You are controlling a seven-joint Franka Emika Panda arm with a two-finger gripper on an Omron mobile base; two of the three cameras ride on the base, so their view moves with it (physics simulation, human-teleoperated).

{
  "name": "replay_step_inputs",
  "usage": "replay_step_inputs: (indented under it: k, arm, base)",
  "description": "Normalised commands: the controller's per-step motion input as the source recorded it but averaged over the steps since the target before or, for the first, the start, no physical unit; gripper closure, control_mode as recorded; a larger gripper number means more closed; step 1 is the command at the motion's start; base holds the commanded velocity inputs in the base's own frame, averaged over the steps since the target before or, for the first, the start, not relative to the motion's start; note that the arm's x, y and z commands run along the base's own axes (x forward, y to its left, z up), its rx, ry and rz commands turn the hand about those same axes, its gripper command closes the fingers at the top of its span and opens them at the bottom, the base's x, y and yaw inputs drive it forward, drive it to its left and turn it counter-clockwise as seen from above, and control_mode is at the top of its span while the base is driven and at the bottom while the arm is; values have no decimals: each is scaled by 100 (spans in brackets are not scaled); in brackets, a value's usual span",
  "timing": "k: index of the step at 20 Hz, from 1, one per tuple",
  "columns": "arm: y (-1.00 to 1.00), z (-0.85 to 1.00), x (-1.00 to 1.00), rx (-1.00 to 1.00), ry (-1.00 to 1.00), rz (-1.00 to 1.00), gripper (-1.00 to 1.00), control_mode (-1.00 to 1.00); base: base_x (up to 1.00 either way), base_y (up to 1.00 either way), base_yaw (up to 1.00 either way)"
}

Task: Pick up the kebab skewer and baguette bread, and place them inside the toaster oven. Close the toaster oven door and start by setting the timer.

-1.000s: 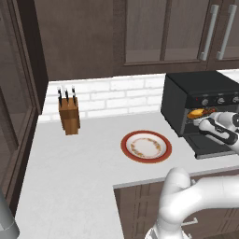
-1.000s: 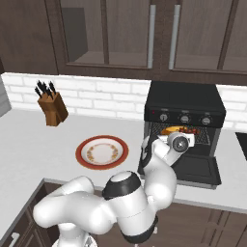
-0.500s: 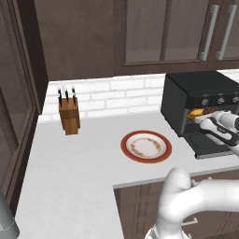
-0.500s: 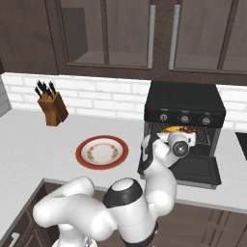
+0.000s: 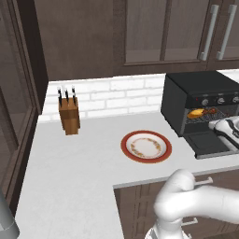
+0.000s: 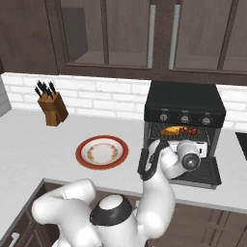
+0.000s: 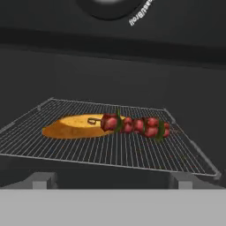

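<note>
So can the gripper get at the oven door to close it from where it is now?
Probably yes. The door hangs open and flat, nothing lies on it, and the open gripper sits just above it, empty; skewer and bread are on the rack.

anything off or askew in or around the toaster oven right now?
Nothing spilled or damaged. The kebab skewer lies partly across the baguette bread on the wire rack rather than beside it. The toaster oven door is down, and the plate sits on the counter.
</note>
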Motion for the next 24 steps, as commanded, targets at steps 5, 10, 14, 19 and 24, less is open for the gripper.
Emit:
replay_step_inputs:
  k: [5, 10, 14, 19, 24]
  arm:
    - [-82, 0, -100, 6, 0, 0, -100, -100]
    - [-83, 0, -100, 5, 0, 0, -100, -100]
    - [-76, 0, -100, 3, 0, 0, -100, -100]
    - [-37, -17, -78, 0, 1, 1, -100, -100]
    - [-6, -43, -21, 0, 0, 6, -100, -100]
  base:
    - [0, 0, 0]
    - [0, 0, 0]
    - [0, 0, 0]
    - [0, 0, 0]
    - [0, 0, 0]
